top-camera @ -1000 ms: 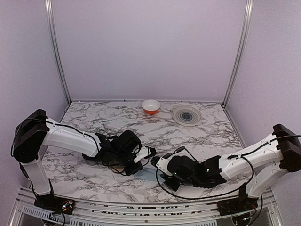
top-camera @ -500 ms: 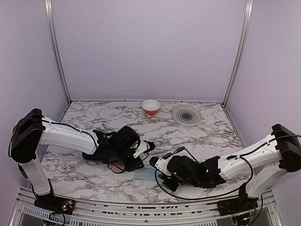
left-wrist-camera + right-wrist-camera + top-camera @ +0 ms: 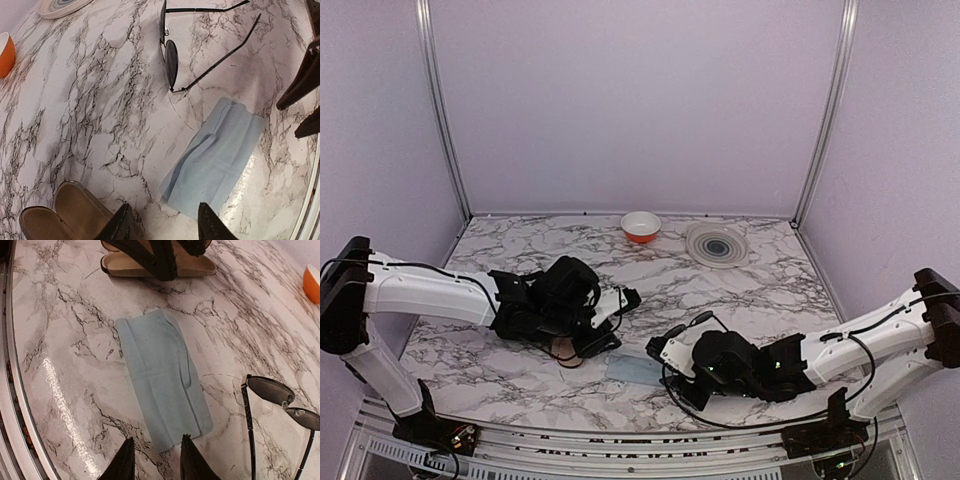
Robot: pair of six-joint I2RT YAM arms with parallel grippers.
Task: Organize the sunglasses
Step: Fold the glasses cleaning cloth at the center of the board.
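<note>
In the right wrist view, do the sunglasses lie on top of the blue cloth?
No, the sunglasses lie on the bare marble table beside the blue cloth, not touching it.

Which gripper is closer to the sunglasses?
Right. The right gripper is just beside the sunglasses; the left gripper is farther from them, next to the open case.

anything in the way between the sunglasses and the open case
Nothing visible does. Only bare marble lies between the sunglasses and the open case. The blue cloth lies flat to one side of that line, touching neither.
</note>
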